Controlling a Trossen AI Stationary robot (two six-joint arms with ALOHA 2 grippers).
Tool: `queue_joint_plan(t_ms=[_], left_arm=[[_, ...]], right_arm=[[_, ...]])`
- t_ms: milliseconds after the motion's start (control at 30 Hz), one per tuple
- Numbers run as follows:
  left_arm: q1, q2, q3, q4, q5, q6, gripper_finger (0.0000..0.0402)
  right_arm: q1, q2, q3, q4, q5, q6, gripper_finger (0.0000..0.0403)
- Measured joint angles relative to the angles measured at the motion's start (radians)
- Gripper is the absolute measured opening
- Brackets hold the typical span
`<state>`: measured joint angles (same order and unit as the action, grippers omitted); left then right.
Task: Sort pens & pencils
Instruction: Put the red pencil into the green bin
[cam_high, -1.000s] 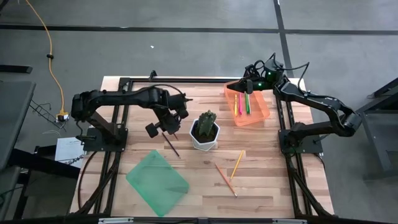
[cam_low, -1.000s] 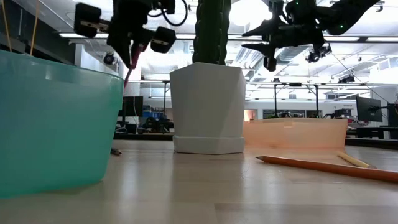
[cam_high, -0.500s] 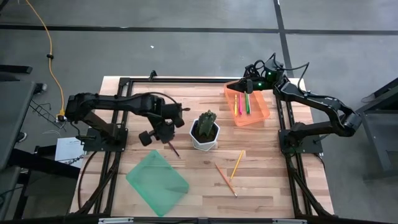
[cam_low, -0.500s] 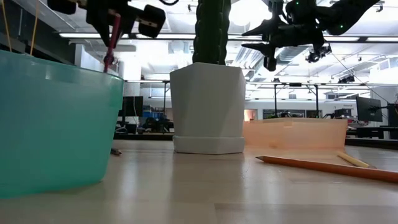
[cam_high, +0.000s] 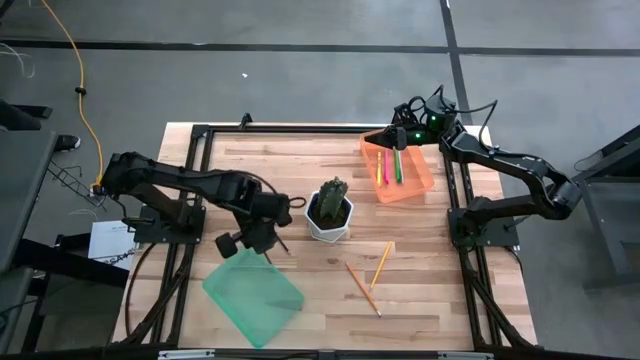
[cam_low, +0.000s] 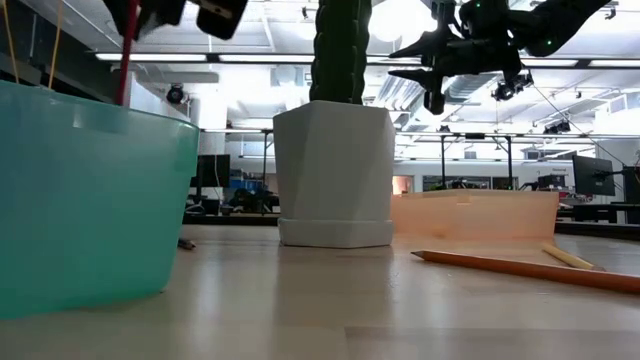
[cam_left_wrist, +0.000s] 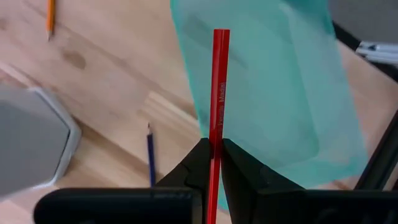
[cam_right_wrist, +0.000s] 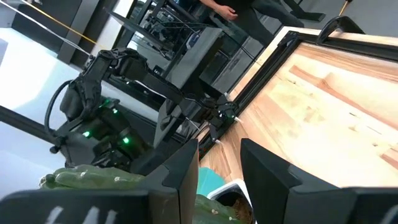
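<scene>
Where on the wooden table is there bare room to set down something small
Bare wood lies behind the white hexagonal cactus pot, between the left arm and the orange tray, and at the front right corner. It is crowded around the teal green tray, where the left gripper holds the red pencil, and by the two loose pencils.

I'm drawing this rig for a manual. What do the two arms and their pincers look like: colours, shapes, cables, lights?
Both arms are matte black, built of jointed, tube-like segments. The left pincer has two black, wedge-shaped fingers tapering toward the tips. The right pincer has tapering, wedge-shaped black fingers. Thin black cables loop above the right arm's wrist, where a small green light glows. No printed markings can be made out.
</scene>
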<state>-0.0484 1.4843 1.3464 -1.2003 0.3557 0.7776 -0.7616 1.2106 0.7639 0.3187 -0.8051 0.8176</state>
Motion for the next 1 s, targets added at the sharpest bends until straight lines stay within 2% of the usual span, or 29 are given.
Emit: queue_joint_plan(t_ms=[367,600,1000], left_arm=[[-0.152,-0.002,0.000,0.063,-0.007,-0.102,0.0023],[-0.228,-0.002,0.000,0.067,-0.007,-0.154,0.0023],[-0.307,0.020,0.001,0.116,-0.028,-0.228,0.0023]], right_arm=[[0.005,0.000,0.000,0.010,-0.012,0.050,0.0113],[0.023,0.000,0.000,0.141,0.004,0.132,0.0113],[0.038,0.000,0.000,0.200,0.015,0.173,0.0113]])
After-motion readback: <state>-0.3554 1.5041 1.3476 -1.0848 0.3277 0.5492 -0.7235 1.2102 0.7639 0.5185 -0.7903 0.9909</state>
